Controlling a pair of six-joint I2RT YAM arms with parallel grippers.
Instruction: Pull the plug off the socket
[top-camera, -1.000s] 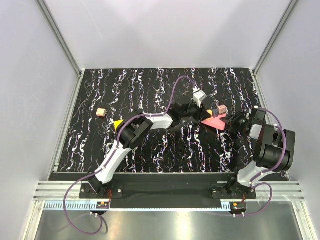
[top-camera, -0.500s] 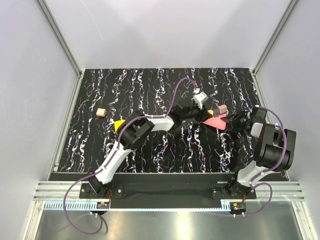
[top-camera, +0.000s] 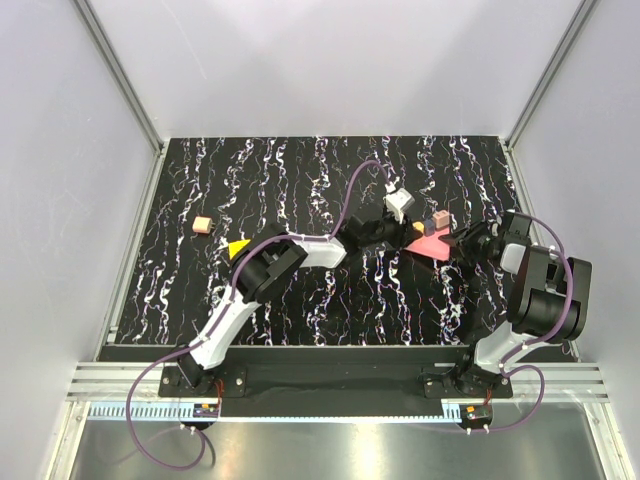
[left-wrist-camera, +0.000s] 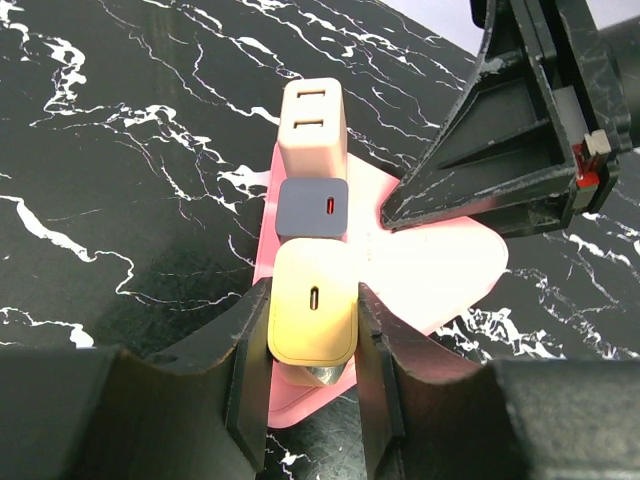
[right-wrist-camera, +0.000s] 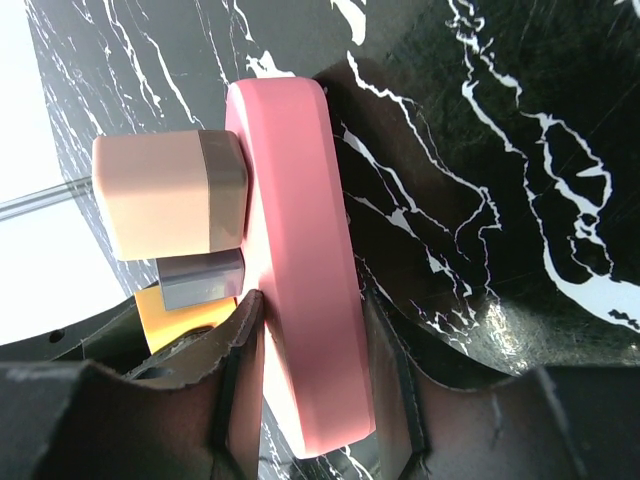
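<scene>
I can read nothing here: no word, brand, number or sign. The cream plug (left-wrist-camera: 312, 315) shows me a bare face with only a small port slot. The grey plug (left-wrist-camera: 312, 208) at its 12 o'clock has just a red slot, and the pale plug (left-wrist-camera: 313, 125) beyond has two blank openings. The pink socket (right-wrist-camera: 300, 250) is plain too, like the marbled counter (left-wrist-camera: 120, 150).

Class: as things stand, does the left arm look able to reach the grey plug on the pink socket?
Probably not yet: the left gripper is shut on the cream plug, right beside the grey plug.
</scene>
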